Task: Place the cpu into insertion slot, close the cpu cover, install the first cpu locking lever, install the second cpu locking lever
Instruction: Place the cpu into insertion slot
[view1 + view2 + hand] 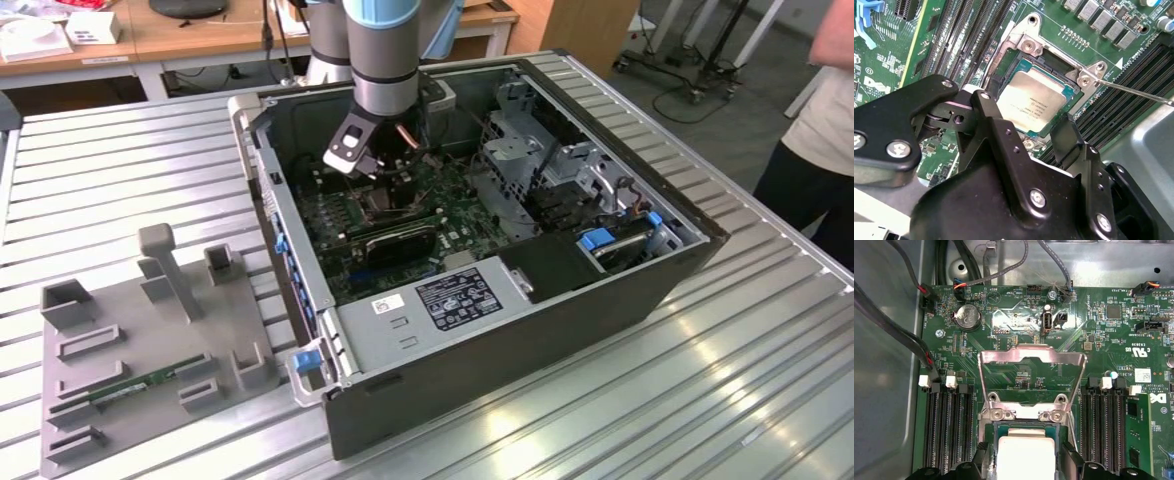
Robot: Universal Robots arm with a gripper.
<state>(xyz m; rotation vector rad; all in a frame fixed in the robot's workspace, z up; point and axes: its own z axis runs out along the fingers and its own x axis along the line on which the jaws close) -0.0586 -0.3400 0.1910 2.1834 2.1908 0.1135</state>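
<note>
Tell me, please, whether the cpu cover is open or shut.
Open: the cpu cover is swung back from the insertion slot, leaving the cpu uncovered.

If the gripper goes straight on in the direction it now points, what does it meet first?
Most likely the cpu, which lies in the insertion slot directly ahead of the gripper. The cpu cover stands open, off that line. The gap between gripper and chip is hard to judge.

The cpu is silvery-grey, the cpu cover silver, the circuit board green, its memory slots black.
</note>
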